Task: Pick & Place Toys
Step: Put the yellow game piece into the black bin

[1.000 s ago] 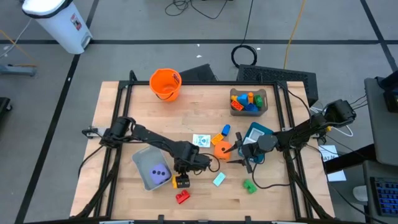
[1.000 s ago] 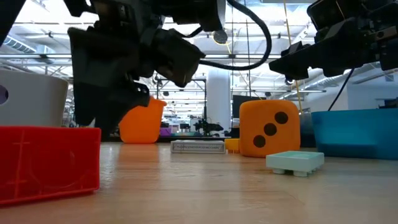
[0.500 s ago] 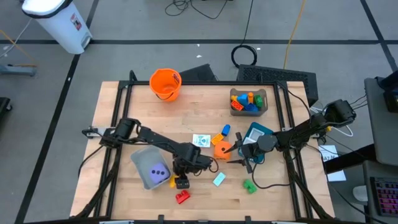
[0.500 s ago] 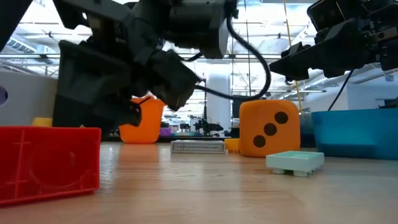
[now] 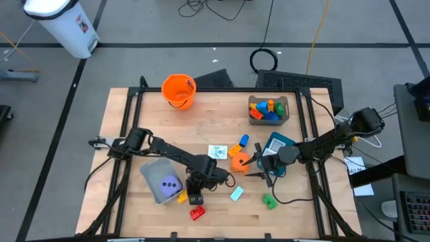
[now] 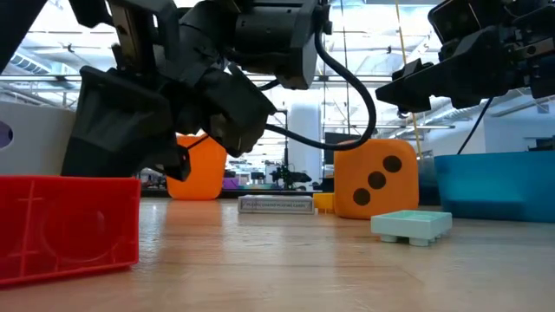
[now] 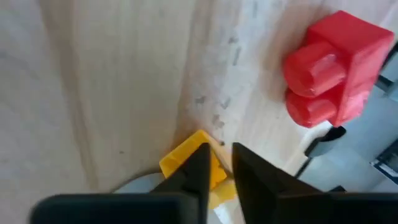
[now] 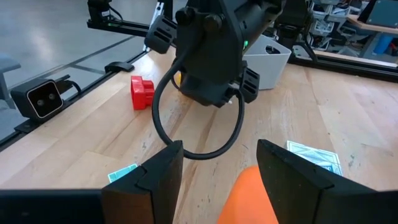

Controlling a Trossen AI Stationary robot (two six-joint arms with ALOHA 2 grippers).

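Observation:
My left gripper (image 5: pixel 194 197) reaches down to the table beside the grey bin (image 5: pixel 153 176), which holds a purple die (image 5: pixel 169 185). It is shut on a small yellow block (image 7: pixel 186 158) that lies against the bin's rim. A red block (image 5: pixel 197 212) lies just nearer (image 7: pixel 336 74). My right gripper (image 5: pixel 259 165) hangs open just above the orange die (image 5: pixel 239 161), its fingers (image 8: pixel 155 174) apart over it, touching nothing. My left gripper pinches the yellow block by one edge (image 7: pixel 219 179) between its two fingers, coming slanting down from above. Most of the block sticks out to one side of the fingers. The block rests on the table next to the grey bin.
A teal block (image 5: pixel 236 194), a green block (image 5: pixel 269 200), a white card (image 5: pixel 216 152) and blue and yellow blocks (image 5: pixel 238 144) lie mid-table. A teal bin (image 5: pixel 277 144) stands at the right, a tray of blocks (image 5: pixel 269 109) and an orange bucket (image 5: pixel 178 90) at the far side.
My left gripper has sunk toward the table and tipped to a greater slant. The yellow block now shows a little farther toward the table's left, closer to the grey bin.

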